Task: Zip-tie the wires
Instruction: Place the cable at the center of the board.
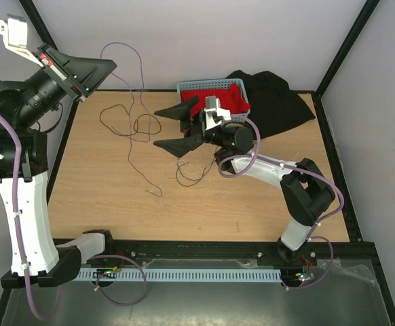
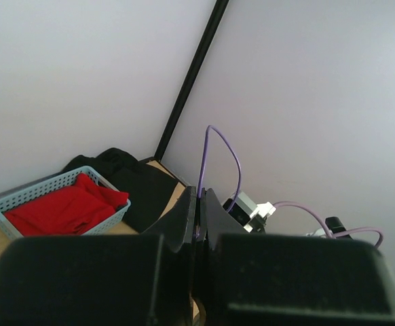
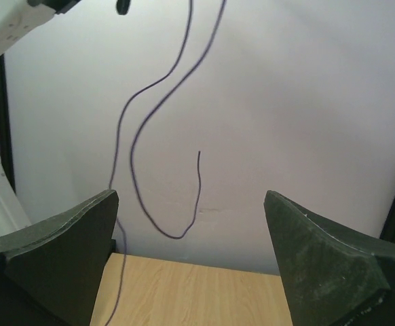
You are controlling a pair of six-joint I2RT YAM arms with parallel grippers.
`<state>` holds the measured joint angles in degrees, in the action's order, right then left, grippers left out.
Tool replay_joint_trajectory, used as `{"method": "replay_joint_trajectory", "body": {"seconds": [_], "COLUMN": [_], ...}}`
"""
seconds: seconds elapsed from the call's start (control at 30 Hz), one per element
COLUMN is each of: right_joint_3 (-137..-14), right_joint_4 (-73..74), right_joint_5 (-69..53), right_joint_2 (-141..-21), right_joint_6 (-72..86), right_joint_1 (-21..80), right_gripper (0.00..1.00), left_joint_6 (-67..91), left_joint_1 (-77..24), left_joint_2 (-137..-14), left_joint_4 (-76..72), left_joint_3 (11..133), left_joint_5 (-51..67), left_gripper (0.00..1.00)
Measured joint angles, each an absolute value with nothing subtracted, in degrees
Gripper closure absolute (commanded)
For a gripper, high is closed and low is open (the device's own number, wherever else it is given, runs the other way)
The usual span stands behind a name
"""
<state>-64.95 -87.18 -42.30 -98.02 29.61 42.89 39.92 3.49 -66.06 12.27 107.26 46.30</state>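
The wires are thin dark strands. Some lie in loose loops on the wooden table (image 1: pixel 135 129), with more near the middle (image 1: pixel 191 178). My left gripper (image 1: pixel 106 66) is raised at the far left and shut on one strand (image 1: pixel 140 68), which arcs up from its tips and hangs down to the table. In the left wrist view that strand (image 2: pixel 211 129) rises from between the closed fingers (image 2: pixel 184 217). My right gripper (image 1: pixel 157 128) is open and empty, high over the table beside the loops. In the right wrist view (image 3: pixel 191 204) the hanging strands (image 3: pixel 135 142) dangle ahead of it. No zip tie is visible.
A light blue basket (image 1: pixel 184 87) holding red cloth stands at the back centre, with black cloth (image 1: pixel 282 102) to its right. Both also show in the left wrist view, the basket (image 2: pixel 21 197) and the black cloth (image 2: pixel 143 187). Black frame posts stand at the back corners.
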Motion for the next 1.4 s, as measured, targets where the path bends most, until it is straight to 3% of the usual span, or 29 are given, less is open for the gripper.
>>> {"method": "replay_joint_trajectory", "body": {"seconds": [0.6, 0.7, 0.8, 0.9, 1.17, 1.4], "right_joint_3": [-72.69, -74.22, -74.59, -74.56, -64.88, -55.44], "right_joint_4": [-89.73, -89.67, -89.71, -89.86, -89.47, -85.52], "right_joint_5": [-43.40, -42.52, -42.17, -42.17, -41.60, -40.77], "right_joint_2": [-107.31, -109.47, -110.50, -110.59, -104.62, -93.45], "right_joint_6": [30.79, 30.59, 30.70, 30.85, 28.08, 30.63], "right_joint_1": [46.15, 46.15, 46.15, 46.15, 45.50, 38.04], "right_gripper": [0.07, 0.19, 0.48, 0.69, 0.99, 1.00], "left_joint_6": [40.34, 40.34, 40.32, 40.32, 39.35, 34.54], "left_joint_1": [3.49, 3.49, 3.49, 3.49, 3.49, 3.51], "left_joint_2": [-66.04, -66.04, -66.04, -66.04, -66.08, -65.82], "left_joint_4": [12.21, 12.14, 12.08, 12.03, 11.92, 14.13], "left_joint_3": [106.85, 106.85, 106.85, 106.85, 106.41, 103.66], "left_joint_5": [46.28, 46.30, 46.30, 46.30, 45.98, 43.29], "left_gripper": [0.99, 0.99, 0.99, 0.99, 0.99, 0.99]}}
